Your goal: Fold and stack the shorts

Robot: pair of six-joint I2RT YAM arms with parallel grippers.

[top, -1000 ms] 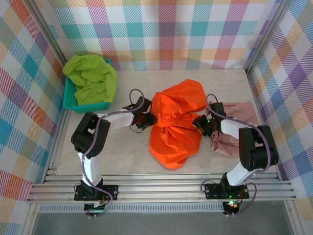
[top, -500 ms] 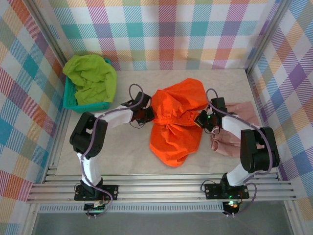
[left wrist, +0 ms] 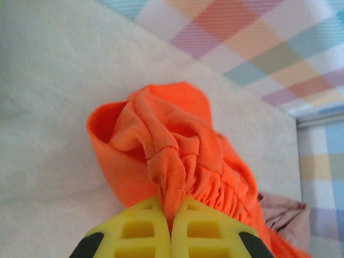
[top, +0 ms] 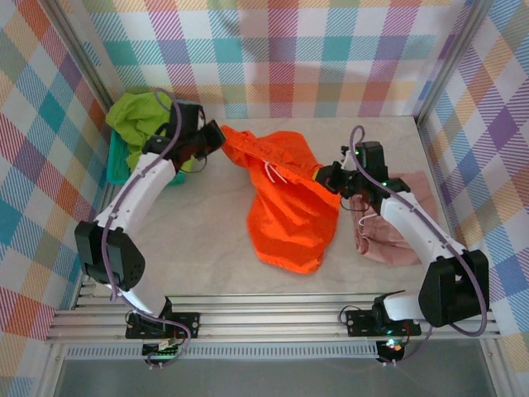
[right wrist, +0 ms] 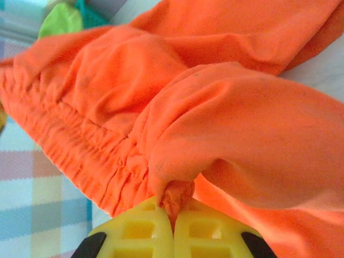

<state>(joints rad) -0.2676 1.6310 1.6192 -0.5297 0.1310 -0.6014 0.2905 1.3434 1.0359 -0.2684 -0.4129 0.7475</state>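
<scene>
The bright orange shorts [top: 285,207] hang lifted over the table's middle, their elastic waistband stretched between both grippers. My left gripper [top: 216,137] is shut on the waistband's left end [left wrist: 171,199], up near the basket. My right gripper [top: 329,175] is shut on the waistband's right end [right wrist: 176,196]. The legs of the orange shorts trail down toward the near side. The dusty pink shorts [top: 395,231] lie folded flat at the right, partly under the right arm. The lime green shorts [top: 140,116] lie crumpled in the teal basket, partly behind the left arm.
The teal mesh basket [top: 116,165] stands at the back left by the wall. Plaid walls close in the back and both sides. Bare table [top: 198,240] lies left of the orange shorts.
Both grippers closed on the orange shorts' waistband, then rose and drew apart, the left going far back-left. The shorts came off the table and spread out between them.
</scene>
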